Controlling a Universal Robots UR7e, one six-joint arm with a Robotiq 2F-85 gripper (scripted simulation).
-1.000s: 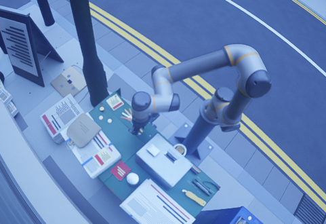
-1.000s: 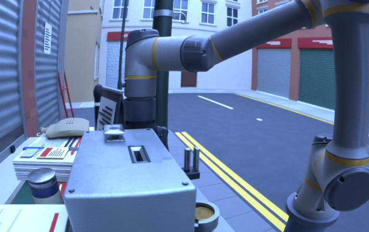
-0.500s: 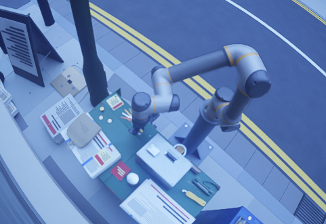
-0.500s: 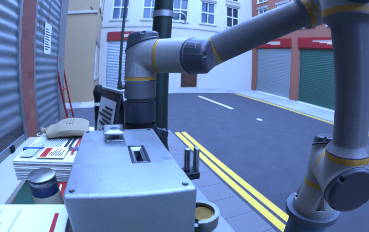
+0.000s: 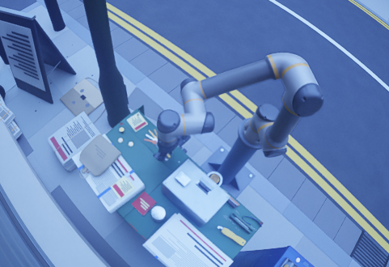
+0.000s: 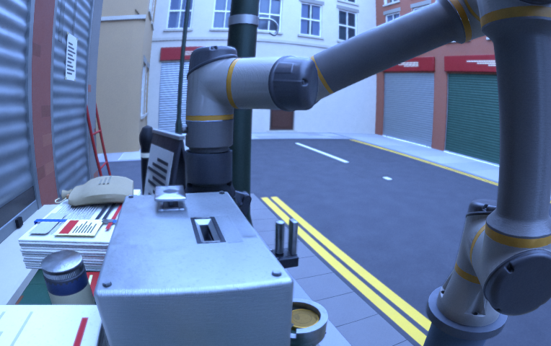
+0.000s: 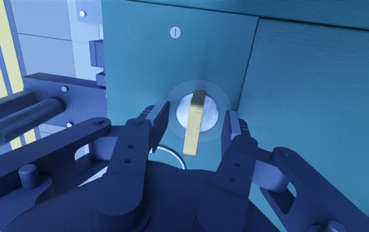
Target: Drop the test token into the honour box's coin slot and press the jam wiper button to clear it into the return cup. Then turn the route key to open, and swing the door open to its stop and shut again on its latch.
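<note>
The brass route key (image 7: 193, 122) stands in a round silver lock on the honour box's teal door panel, its blade near vertical in the wrist camera. The grey honour box (image 5: 195, 190) sits on the green table, with its coin slot (image 6: 207, 229) and the jam wiper button (image 6: 169, 195) on top. The return cup (image 6: 306, 319) at the box's road side holds the brass token. A dark bracket with two round metal posts juts out to the left of the key. My gripper (image 7: 195, 122) hangs at the far end of the box, straddling the key, open and holding nothing.
The green table (image 5: 142, 162) carries stacks of newspapers (image 5: 114, 182), a beige telephone (image 5: 99, 153), several coins, pens and a round jar with a metal lid. A dark lamp post (image 5: 106, 60) rises just behind the table. My arm's base (image 5: 231, 162) stands on the pavement beside the box.
</note>
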